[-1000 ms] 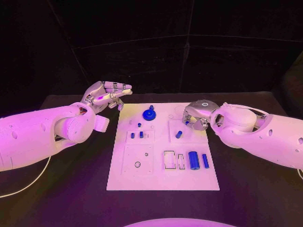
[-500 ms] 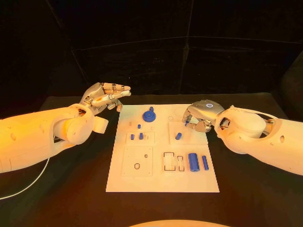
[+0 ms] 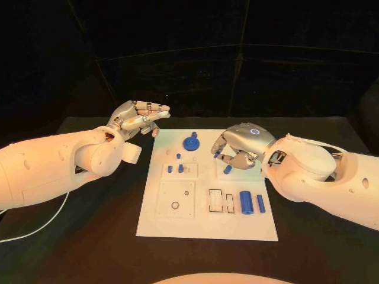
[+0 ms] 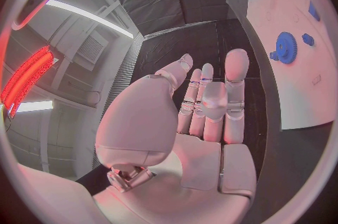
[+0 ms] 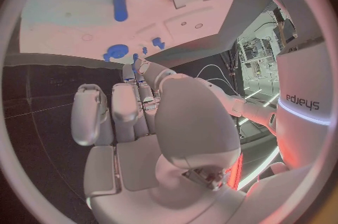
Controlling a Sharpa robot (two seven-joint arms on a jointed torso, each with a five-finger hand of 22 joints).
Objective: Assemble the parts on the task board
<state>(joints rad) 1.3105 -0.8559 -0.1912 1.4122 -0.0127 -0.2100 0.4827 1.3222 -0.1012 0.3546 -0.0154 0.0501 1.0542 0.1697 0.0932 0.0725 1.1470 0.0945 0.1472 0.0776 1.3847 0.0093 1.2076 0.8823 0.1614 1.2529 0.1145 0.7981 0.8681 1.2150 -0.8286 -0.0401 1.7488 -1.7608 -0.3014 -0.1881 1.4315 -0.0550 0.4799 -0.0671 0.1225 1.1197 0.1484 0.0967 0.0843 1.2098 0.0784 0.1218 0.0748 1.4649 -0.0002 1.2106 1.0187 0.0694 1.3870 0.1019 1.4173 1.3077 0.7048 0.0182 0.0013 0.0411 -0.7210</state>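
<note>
The white task board [image 3: 208,222] lies in the middle of the table. A blue gear-shaped part [image 3: 190,142] sits at its far end, with small blue pegs [image 3: 175,168] nearer me. A short blue cylinder [image 3: 227,169] lies right of the pegs, and two longer blue cylinders [image 3: 250,200] lie at the near right. My right hand [image 3: 235,148] hovers over the far right of the board, fingers curled, and pinches a small blue part [image 3: 217,152] at its fingertips [image 5: 138,66]. My left hand [image 3: 138,118] is raised beyond the board's far left corner, fingers stretched out side by side [image 4: 211,100], holding nothing.
Two rectangular slots [image 3: 218,200] and a raised plate with a round hole [image 3: 175,205] mark the board's near half. Black table [image 3: 87,236] surrounds the board. A white cable [image 3: 36,228] trails under my left arm.
My right hand has moved left, from the board's right edge to above its far right part, carrying the small blue part. The left hand has hardly moved.
</note>
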